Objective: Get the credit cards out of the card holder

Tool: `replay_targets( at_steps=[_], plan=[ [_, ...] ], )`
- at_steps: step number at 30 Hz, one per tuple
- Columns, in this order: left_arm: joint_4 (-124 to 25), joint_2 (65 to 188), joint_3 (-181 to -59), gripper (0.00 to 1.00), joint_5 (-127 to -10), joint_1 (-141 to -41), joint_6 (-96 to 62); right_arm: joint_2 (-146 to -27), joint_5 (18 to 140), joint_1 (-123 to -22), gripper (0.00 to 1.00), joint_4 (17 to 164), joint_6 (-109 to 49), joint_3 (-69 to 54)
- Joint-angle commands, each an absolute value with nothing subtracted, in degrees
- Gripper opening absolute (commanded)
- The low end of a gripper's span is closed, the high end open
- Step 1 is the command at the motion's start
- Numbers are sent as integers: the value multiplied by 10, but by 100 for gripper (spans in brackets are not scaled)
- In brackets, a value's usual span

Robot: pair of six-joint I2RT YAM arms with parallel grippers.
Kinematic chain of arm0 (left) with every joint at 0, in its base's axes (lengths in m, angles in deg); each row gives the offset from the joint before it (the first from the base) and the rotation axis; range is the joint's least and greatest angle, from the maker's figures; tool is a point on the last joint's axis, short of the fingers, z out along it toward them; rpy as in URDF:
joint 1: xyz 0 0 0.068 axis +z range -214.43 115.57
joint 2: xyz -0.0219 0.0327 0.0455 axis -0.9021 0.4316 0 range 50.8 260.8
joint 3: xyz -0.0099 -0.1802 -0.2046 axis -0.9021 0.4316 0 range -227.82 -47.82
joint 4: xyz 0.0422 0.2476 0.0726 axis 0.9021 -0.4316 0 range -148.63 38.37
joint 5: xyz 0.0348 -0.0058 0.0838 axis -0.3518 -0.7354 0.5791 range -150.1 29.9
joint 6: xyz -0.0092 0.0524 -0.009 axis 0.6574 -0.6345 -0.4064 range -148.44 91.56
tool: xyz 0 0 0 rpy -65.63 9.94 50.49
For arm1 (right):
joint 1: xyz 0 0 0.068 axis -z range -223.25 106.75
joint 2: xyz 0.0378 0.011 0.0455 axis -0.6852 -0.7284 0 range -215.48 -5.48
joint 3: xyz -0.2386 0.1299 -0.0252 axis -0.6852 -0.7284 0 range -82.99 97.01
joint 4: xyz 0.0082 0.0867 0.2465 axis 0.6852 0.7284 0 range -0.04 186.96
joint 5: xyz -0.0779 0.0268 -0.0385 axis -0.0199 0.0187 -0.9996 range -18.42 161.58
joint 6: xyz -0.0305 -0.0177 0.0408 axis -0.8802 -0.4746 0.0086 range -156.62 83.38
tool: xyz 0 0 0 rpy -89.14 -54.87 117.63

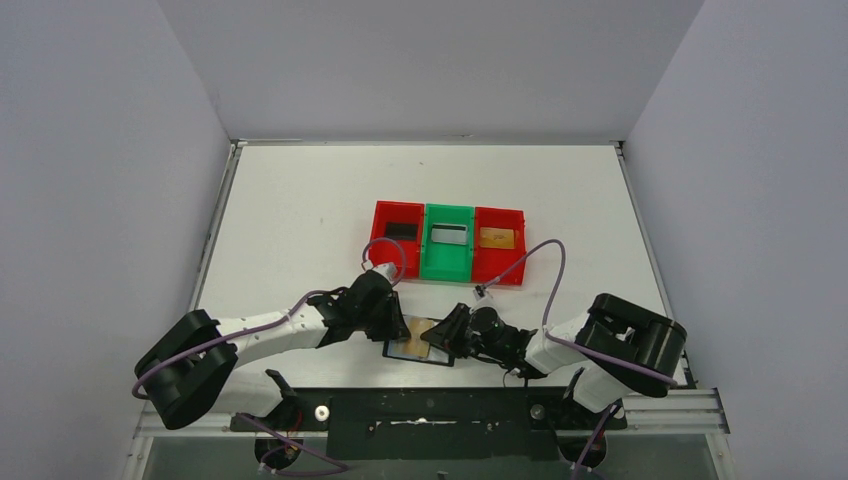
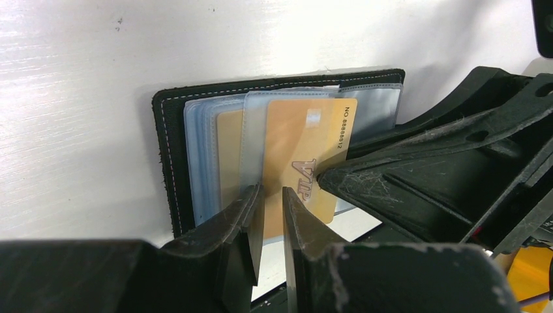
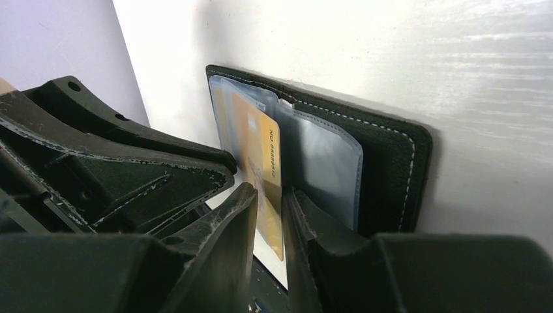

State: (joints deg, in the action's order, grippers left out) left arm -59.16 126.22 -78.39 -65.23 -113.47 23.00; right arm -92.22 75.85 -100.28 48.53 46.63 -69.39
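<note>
The left hand (image 2: 272, 193) hangs at the near edge of the bench (image 1: 300, 220), about midway along it. Its jaws are narrow over the clear sleeves (image 2: 254, 130); whether they pinch one I cannot tell. Just right of it the card holder (image 2: 171, 130) lies open, with one credit card (image 2: 229, 153) sitting in its pocket and a gold card (image 2: 306, 143) partly drawn out. The right hand (image 3: 269, 190) appears closed on that card's free edge. The card looks light, stiff and slick, so a firm pinch on its flat faces, pulled straight along the pocket, should suit it. The soft holder likely needs pinning.
</note>
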Motion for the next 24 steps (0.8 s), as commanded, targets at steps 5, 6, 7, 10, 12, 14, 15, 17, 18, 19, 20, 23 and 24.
replay_targets(
  at_steps=[5, 6, 7, 10, 12, 14, 15, 17, 18, 19, 20, 23, 24],
  plan=[
    [-619, 1248, -777, 17, -638, -1136, 224, -910, 745, -998, 5, 461, 463, -696],
    [-622, 1247, -777, 17, -636, -1136, 225, -896, 736, -998, 5, 487, 463, -696],
    [-623, 1246, -777, 17, -632, -1137, 225, -882, 728, -997, 5, 507, 463, -698],
    [-625, 1242, -775, 17, -627, -1136, 228, -833, 714, -995, 4, 554, 457, -706],
    [-625, 1240, -775, 17, -625, -1136, 229, -807, 711, -994, 4, 583, 453, -709],
    [-625, 1242, -777, 17, -625, -1136, 229, -785, 709, -993, 4, 604, 450, -712],
    [-624, 1243, -777, 17, -625, -1136, 229, -775, 708, -993, 4, 614, 449, -712],
    [-624, 1247, -780, 17, -626, -1136, 228, -753, 704, -993, 4, 638, 443, -709],
    [-625, 1248, -781, 17, -626, -1136, 228, -740, 701, -993, 3, 653, 439, -706],
    [-626, 1248, -782, 17, -627, -1136, 227, -725, 694, -993, 2, 672, 432, -702],
    [-627, 1247, -784, 18, -628, -1137, 227, -710, 688, -993, 2, 691, 426, -698],
    [-628, 1235, -789, 22, -632, -1137, 224, -656, 663, -992, 0, 747, 405, -684],
    [-628, 1229, -792, 24, -633, -1138, 222, -637, 654, -992, 0, 769, 397, -678]
  ],
)
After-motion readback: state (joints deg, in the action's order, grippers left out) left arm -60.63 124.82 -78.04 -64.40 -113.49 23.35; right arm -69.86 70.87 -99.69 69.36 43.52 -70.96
